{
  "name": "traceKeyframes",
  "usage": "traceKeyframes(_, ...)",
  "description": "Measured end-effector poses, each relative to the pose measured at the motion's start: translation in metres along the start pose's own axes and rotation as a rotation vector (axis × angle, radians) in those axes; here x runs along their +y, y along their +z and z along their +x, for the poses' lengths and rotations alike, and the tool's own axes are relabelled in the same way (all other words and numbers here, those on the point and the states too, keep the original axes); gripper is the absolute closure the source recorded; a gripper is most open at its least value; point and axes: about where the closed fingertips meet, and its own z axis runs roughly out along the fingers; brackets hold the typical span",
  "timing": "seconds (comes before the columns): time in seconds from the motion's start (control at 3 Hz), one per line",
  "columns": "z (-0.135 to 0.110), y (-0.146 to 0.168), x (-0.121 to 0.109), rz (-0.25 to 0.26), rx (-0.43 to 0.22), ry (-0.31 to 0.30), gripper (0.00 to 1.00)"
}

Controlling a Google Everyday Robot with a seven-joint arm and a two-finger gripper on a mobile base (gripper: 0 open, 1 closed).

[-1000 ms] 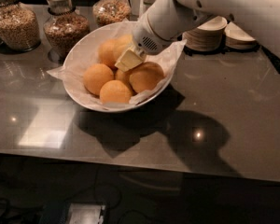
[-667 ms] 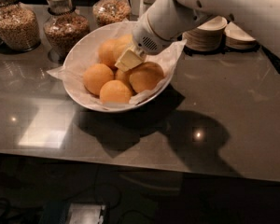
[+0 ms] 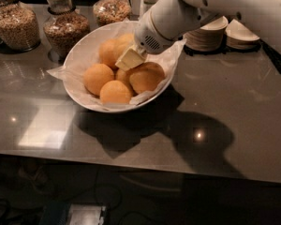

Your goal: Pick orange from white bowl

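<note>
Several oranges (image 3: 99,78) in white bowl (image 3: 84,50), gripper (image 3: 130,59) down among them, its grip impossible to tell

a glossy white robot arm (image 3: 234,3) is tapering from a broad shell into a rounded white wrist (image 3: 157,25), which is showing a thin seam ring and a small dotted grille. its pale cream, blocky gripper (image 3: 129,58) is sitting among the oranges (image 3: 98,78) inside the white bowl (image 3: 86,48).

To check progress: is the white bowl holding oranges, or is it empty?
Not empty: several oranges lie on the paper liner inside the white bowl. The gripper is down among them, inside the bowl.
</note>
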Motion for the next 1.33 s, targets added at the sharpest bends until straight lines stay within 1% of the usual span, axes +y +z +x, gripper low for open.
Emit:
traceKeyframes(0.33,-0.006,-0.016,0.011,0.017,-0.048,-0.022,1.0)
traceKeyframes(0.67,-0.006,-0.016,0.011,0.017,-0.048,-0.022,1.0)
traceKeyframes(1.0,-0.014,-0.037,0.019,0.025,-0.101,-0.039,1.0)
traceKeyframes(1.33,-0.018,-0.075,0.042,0.081,-0.203,-0.071,1.0)
